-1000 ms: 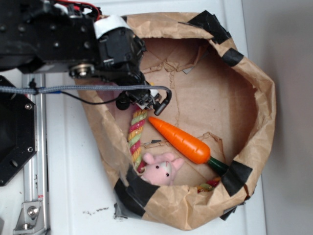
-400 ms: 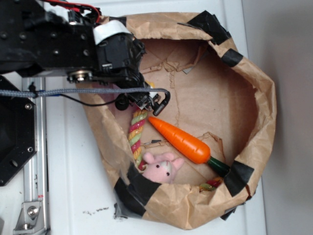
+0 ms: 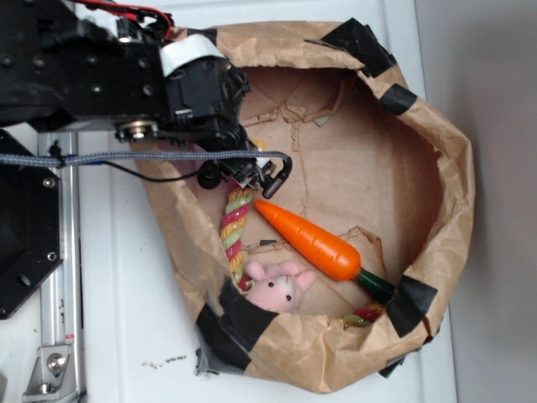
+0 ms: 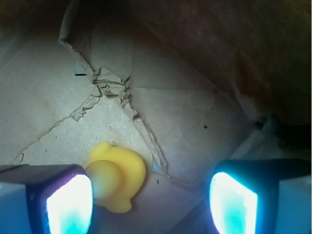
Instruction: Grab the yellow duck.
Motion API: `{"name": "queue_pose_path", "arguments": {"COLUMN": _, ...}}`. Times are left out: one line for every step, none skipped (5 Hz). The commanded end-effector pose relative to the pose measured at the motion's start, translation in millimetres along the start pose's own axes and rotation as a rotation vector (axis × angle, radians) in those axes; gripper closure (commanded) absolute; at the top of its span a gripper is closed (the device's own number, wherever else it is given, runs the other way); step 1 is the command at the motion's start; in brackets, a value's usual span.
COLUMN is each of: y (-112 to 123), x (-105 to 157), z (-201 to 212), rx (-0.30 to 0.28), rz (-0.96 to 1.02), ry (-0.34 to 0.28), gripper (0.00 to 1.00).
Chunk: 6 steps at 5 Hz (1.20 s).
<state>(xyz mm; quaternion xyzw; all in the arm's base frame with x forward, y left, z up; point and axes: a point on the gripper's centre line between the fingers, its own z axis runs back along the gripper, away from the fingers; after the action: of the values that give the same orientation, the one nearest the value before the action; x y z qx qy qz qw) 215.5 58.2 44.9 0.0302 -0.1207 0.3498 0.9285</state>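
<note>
Now | gripper (image 4: 151, 195) spread wide | yellow duck (image 4: 117, 176) touching one finger (image 4: 70, 204) | paper bag (image 3: 457, 210) floor beneath | carrot (image 3: 310, 239) mid-bag

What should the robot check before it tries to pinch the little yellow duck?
1. Gripper open: ok, its fingers stand wide apart.
2. Yellow duck in sight: ok on the wrist view; hidden under the arm on the exterior view.
3. Duck centred between the fingers: not ok, it sits close against one finger.
4. Nothing else between the fingers: ok, only brown paper.
5. Carrot and pink pig out of the way: ok.
6. Height above the duck: cannot tell.
</note>
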Motion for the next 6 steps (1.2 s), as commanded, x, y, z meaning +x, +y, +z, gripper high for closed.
{"name": "queue_pose_path", "arguments": {"y": 16.4, "x": 11.6, "z": -66.2, "rx": 0.142, "rz": -0.011, "ry": -0.037, "gripper": 0.00}}
{"name": "queue_pose_path", "arguments": {"y": -2.6, "x": 3.9, "z": -54.1, "rx": 0.053, "rz": -0.058, "ry": -0.053, "gripper": 0.00}}
{"name": "queue_pose_path", "arguments": {"y": -11.4, "x": -1.4, "z": -41.8, "rx": 0.001, "rz": -0.082, "ry": -0.053, "gripper": 0.00}}
{"name": "queue_pose_path", "arguments": {"y": -14.4, "x": -2.4, "z": -32.6, "rx": -0.033, "rz": -0.087, "ry": -0.059, "gripper": 0.00}}
{"name": "queue_pose_path", "arguments": {"y": -14.9, "x": 2.6, "z": -22.4, "rx": -0.066, "rz": -0.045, "ry": -0.060, "gripper": 0.00}}
{"name": "queue_pose_path", "arguments": {"y": -14.5, "x": 13.4, "z": -7.9, "rx": -0.121, "rz": -0.004, "ry": -0.092, "gripper": 0.00}}
